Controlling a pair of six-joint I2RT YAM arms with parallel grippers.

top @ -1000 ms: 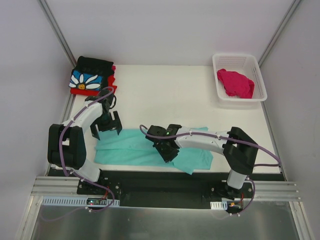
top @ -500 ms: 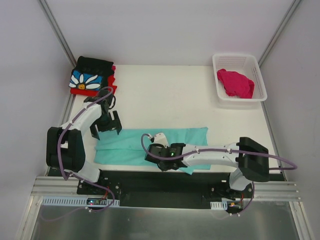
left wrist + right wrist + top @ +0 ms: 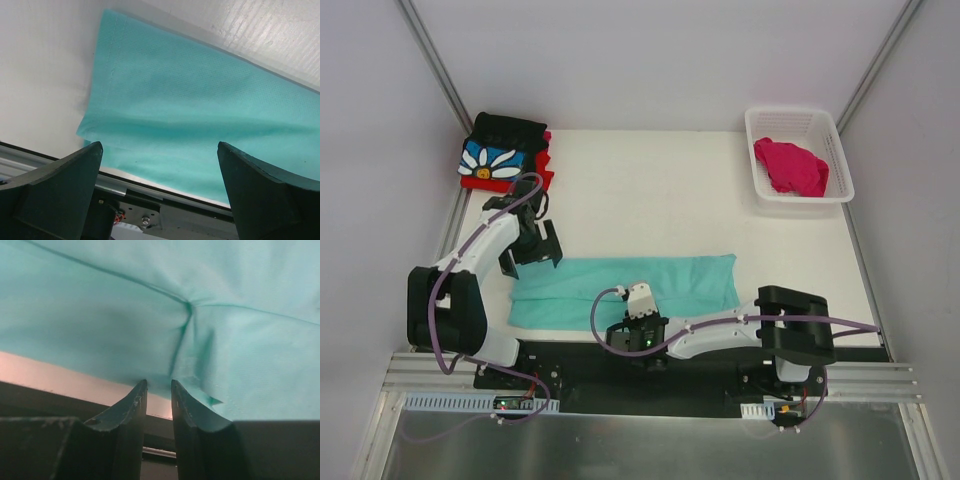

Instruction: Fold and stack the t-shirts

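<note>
A mint-teal t-shirt [image 3: 620, 285] [image 3: 200, 115] [image 3: 150, 300] lies flat as a long band along the table's near edge. My right gripper [image 3: 638, 325] [image 3: 159, 382] is low at the shirt's near hem. Its jaws are a narrow gap apart, tips touching the cloth edge, nothing between them. My left gripper [image 3: 532, 248] [image 3: 157, 145] hangs wide open over the shirt's far left corner. A folded black t-shirt with a white daisy [image 3: 500, 150] lies on a red one [image 3: 542, 170] at the far left. A magenta-pink t-shirt [image 3: 790, 165] is crumpled in the basket.
The white lattice basket [image 3: 798, 112] stands at the far right corner of the white table [image 3: 650, 190]. Grey walls close in on both sides. A black rail and metal frame run just below the near table edge [image 3: 60, 375].
My right gripper turned and sank a little at the teal shirt's near hem. The flap hanging at the shirt's lower right is still there. The left arm barely moved.
</note>
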